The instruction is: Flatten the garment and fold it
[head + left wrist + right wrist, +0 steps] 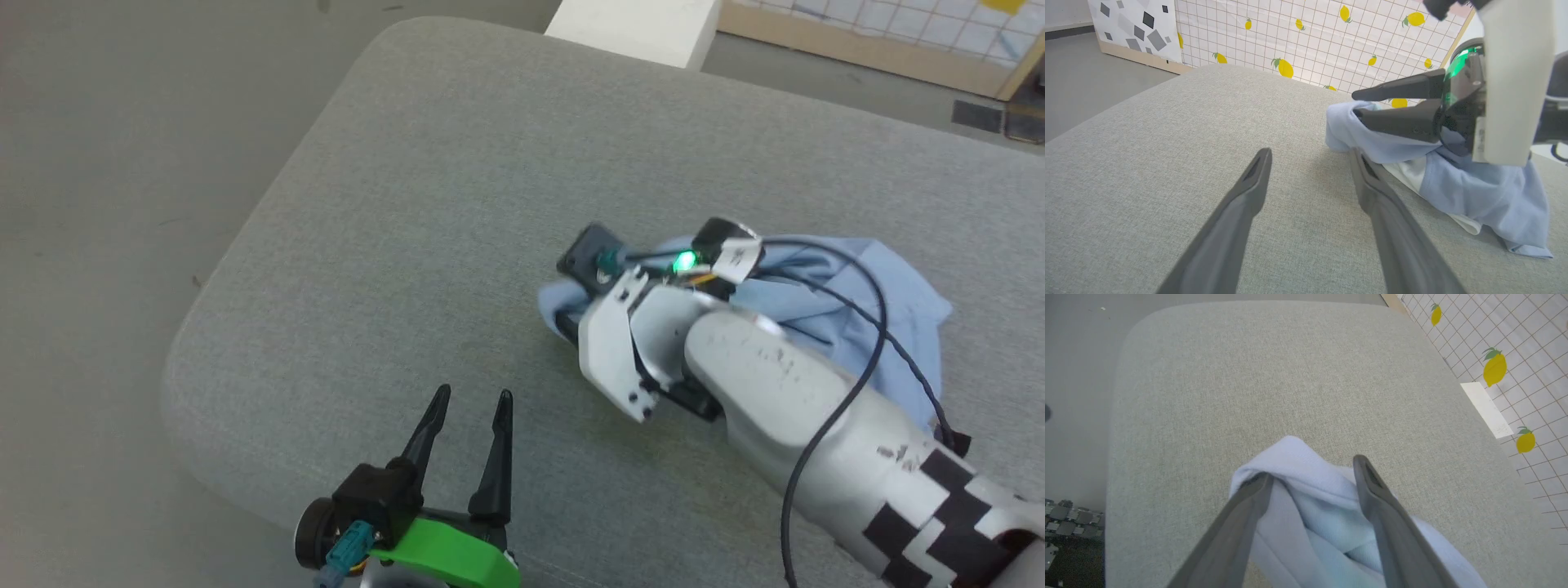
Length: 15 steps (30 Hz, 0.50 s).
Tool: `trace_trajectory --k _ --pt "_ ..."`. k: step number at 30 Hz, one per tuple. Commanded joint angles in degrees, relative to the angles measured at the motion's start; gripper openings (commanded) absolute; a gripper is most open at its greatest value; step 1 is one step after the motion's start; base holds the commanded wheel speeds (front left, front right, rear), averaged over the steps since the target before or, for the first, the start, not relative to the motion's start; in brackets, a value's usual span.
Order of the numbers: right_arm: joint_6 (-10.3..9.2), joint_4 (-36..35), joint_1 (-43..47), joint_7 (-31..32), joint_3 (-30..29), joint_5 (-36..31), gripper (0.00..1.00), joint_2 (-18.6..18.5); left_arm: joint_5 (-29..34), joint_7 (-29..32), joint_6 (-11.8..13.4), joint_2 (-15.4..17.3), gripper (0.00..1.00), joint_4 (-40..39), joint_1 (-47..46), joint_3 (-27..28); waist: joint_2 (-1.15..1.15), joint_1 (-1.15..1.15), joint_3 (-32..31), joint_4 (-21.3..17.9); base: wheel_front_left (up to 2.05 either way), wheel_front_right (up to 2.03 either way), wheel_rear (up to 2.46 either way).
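Note:
The garment (pixel 857 310), a crumpled light blue T-shirt, lies in a heap on the right part of the grey padded table (pixel 408 204). White inner fabric (pixel 1408 171) shows at the heap's near side in the left wrist view. My right gripper (pixel 1310 467) is open, its two fingers straddling a raised fold of the garment (pixel 1306 490) at the heap's left end. In the head view its wrist covers most of the fingers (pixel 563 322). My left gripper (pixel 473 394) stands open over bare table near the front edge, well left of the shirt, with nothing between its fingers (pixel 1249 183).
The table's rounded left corner (pixel 188 343) drops to grey floor (pixel 82 163). A white block (pixel 637 24) sits beyond the far edge. A lemon-patterned grid panel (pixel 1331 41) stands behind the table. Bare table stretches left of and beyond the heap.

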Motion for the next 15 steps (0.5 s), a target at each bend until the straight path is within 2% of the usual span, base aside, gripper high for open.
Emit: trace_trajectory --k 1,6,11,15 --pt "-0.09 -0.2 -1.4 -0.9 -0.7 1.5 1.00 0.3 0.0 -0.2 0.1 -0.2 1.00 0.3 -0.4 0.2 0.00 -0.01 -1.3 -1.6 0.00 0.00 0.00" --pt "-0.09 -2.9 -3.2 -1.4 -3.4 6.5 1.00 -1.0 0.4 -0.2 -0.4 -0.2 1.00 1.0 0.3 0.9 0.00 -0.01 -3.3 -3.9 0.00 0.00 0.00" --pt "-0.09 -7.4 -2.5 -1.2 -7.5 8.8 1.00 -6.9 1.4 -0.2 -0.8 -0.2 1.00 0.9 1.5 2.2 0.00 -0.01 -4.8 -6.4 0.00 0.00 0.00" --pt "-0.09 -11.7 1.1 1.3 -11.9 10.4 1.00 -12.4 2.0 -0.2 -1.3 -0.2 1.00 0.8 2.2 3.1 0.00 -0.01 -5.0 -7.7 0.00 0.00 0.00"
